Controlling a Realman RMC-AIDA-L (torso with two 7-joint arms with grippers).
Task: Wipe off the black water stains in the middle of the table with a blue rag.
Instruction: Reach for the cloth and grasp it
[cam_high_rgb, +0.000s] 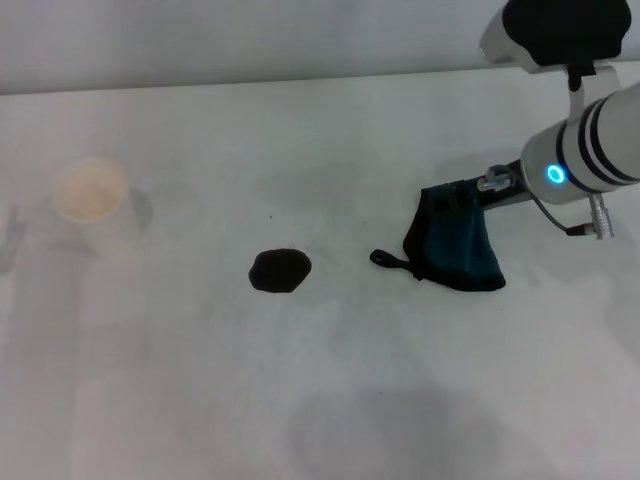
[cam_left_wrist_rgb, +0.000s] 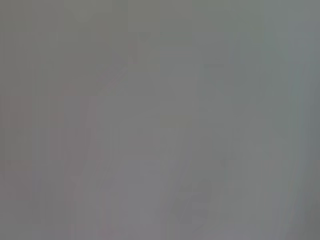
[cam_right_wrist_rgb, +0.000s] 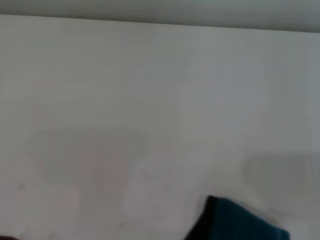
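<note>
Right gripper (cam_high_rgb: 468, 192): at the rag's far upper edge, right side of the table; whether open or clamped on the cloth is hard to say, since the fingertips can't be made out clearly against the fabric.
Rag (cam_high_rgb: 455, 245): teal with black edging, extending from the gripper toward the robot; lower hem touching the table (cam_high_rgb: 320, 400) or just above it, hard to say which; black loop tab (cam_high_rgb: 385, 260) trailing toward the robot's left.
Stain (cam_high_rgb: 279, 270): single dark oval blot near table centre, well apart from the rag, lying to the robot's left of it and slightly nearer the robot.
Key relation: a mostly leftward carry needed to bring the rag over the stain; right arm nearer, already at the cloth.
Left gripper: out of sight.
Cup (cam_high_rgb: 91, 195): white, far left, clear of the path.
Head view: gives rag, stain and gap together.
Right wrist view: only a rag corner (cam_right_wrist_rgb: 240, 222) and bare table; no stain.
Left wrist view: featureless grey, nothing usable.
</note>
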